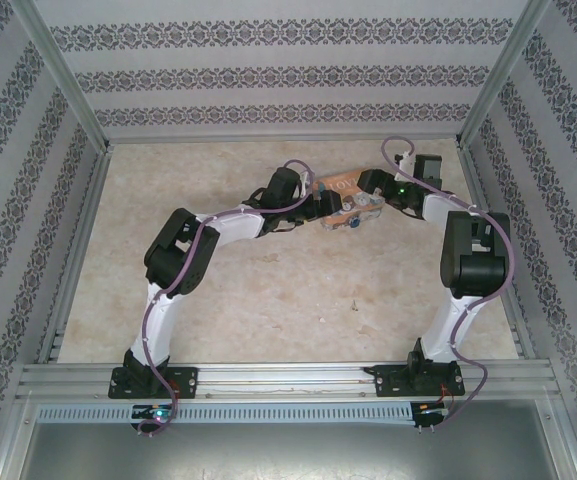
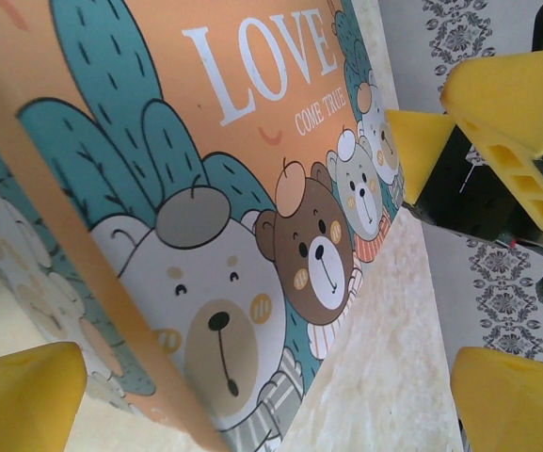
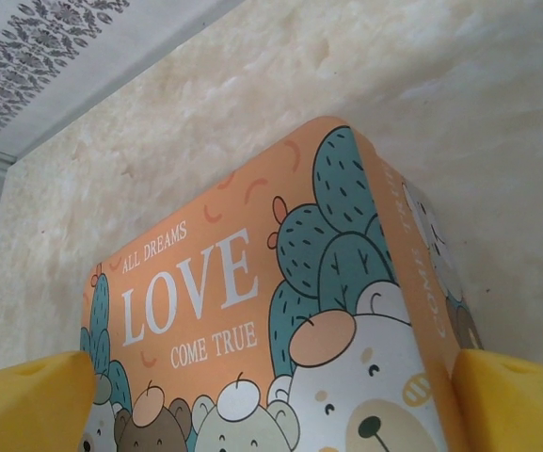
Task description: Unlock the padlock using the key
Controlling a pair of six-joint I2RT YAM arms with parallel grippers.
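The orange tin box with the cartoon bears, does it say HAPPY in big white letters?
No, the big white letters on the orange tin box with cartoon bears spell LOVE, seen from the right wrist.

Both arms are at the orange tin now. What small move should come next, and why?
Probably close the right gripper on the tin to steady it: it and the left gripper both stand open with the tin between their fingers.
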